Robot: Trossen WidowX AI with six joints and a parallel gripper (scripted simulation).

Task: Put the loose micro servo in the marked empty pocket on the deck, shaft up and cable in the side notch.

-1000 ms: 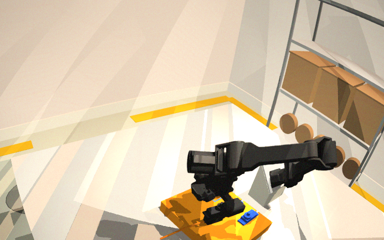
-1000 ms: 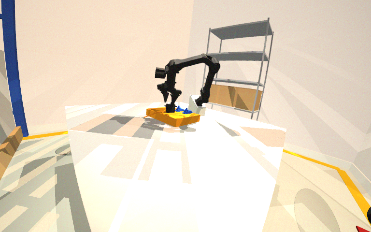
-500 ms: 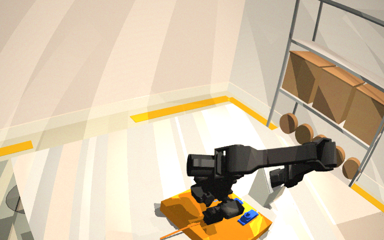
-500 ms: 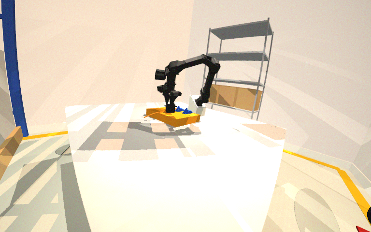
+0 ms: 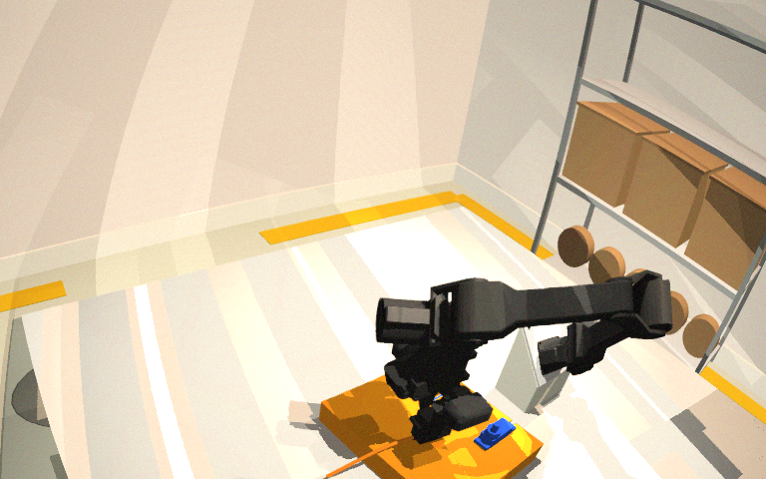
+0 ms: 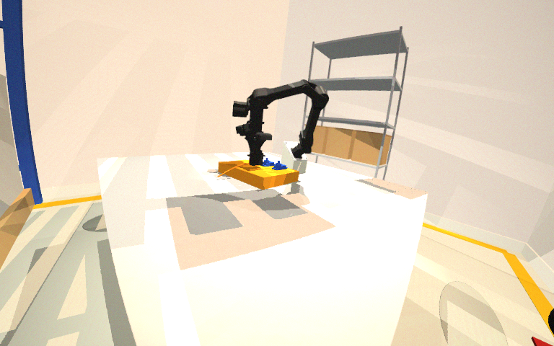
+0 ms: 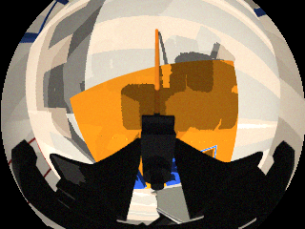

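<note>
The loose black micro servo is upright at the orange deck; whether its underside touches the deck is unclear. My gripper points down and is shut on the servo, one finger on each side. The servo's orange cable runs straight out past the deck's edge, away from the pocket side. The marked pocket's light-blue outline shows partly, to the lower right of the servo in the wrist view; the fingers hide the rest.
Two blue servos stand on the deck beside the held servo; one blue servo shows plainly in the top view. A pale angled panel stands behind the deck at the arm's base. Shelving is farther back.
</note>
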